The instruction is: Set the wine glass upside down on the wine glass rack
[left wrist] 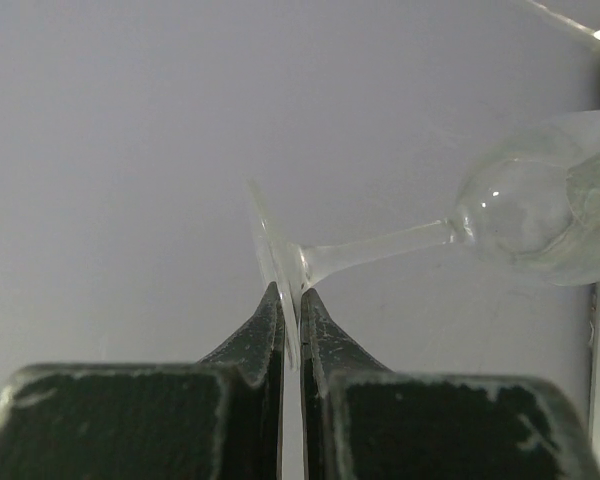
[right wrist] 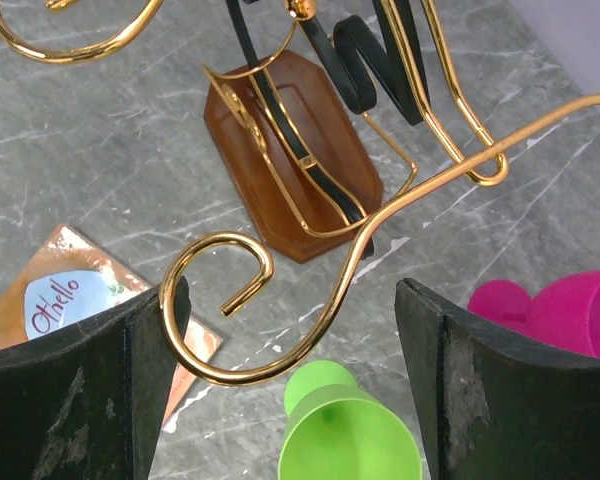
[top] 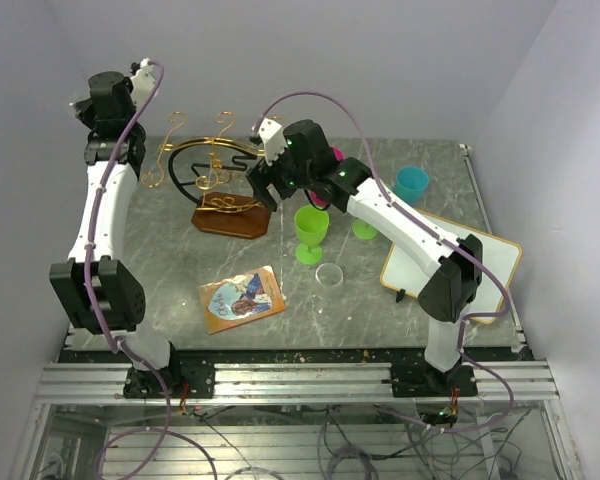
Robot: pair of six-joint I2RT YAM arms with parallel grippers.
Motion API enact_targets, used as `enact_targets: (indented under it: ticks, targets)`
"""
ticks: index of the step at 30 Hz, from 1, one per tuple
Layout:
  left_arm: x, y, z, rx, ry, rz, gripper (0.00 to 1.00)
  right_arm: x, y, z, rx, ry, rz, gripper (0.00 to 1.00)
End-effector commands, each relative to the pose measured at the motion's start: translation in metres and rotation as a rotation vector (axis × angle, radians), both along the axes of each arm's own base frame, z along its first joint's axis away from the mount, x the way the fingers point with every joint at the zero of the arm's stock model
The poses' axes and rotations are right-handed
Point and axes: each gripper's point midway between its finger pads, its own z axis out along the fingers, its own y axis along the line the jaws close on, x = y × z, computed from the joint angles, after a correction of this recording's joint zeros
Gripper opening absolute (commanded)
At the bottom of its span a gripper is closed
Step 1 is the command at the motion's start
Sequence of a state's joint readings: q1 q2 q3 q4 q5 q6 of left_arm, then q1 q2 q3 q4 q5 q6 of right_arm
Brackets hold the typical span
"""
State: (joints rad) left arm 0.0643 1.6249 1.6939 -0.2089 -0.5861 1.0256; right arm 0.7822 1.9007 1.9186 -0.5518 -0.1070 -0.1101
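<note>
Stem of the wine glass (left wrist: 380,250) runs sideways from the left tool (left wrist: 290,300), which pinches the foot disc edge-on, with the bowl out to the right in the wrist view. The glass hangs high at the back left, near the wine glass rack (top: 215,170) and to its left. The right tool (right wrist: 290,300) is spread wide, and one scroll arm lies between its fingers, above the surface (right wrist: 100,150).

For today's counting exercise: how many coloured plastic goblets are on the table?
4. A green goblet at centre; a second green one, mostly hidden by the right arm; a magenta one behind the same arm; a teal one far right. More may be hidden.
</note>
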Motion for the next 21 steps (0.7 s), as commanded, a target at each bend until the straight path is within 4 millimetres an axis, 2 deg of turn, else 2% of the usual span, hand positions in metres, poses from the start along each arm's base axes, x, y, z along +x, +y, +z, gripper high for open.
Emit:
enact_targets:
  ticks: [1,6,12,15,19,21]
  targets:
    - [0.014,-0.006,0.017,0.056,-0.033,-0.088,0.07,0.015,-0.007,0.02,0.007,-0.063,-0.074,0.81]
    - [0.033,-0.022,-0.004,0.085,0.051,-0.227,0.07,0.02,-0.016,0.023,-0.008,-0.089,-0.108,0.71]
    - [0.041,-0.052,-0.025,0.116,0.139,-0.434,0.07,0.014,-0.025,0.018,-0.031,-0.099,-0.096,0.69]
    - [0.04,-0.059,-0.031,0.133,0.184,-0.487,0.07,0.008,-0.028,0.024,-0.025,-0.108,-0.068,0.7]
    - [0.041,-0.07,-0.036,0.155,0.224,-0.563,0.07,-0.012,-0.022,0.03,0.001,-0.089,0.042,0.76]
    - [0.042,-0.074,-0.038,0.174,0.224,-0.589,0.07,-0.015,-0.023,0.032,0.0,-0.091,0.055,0.8]
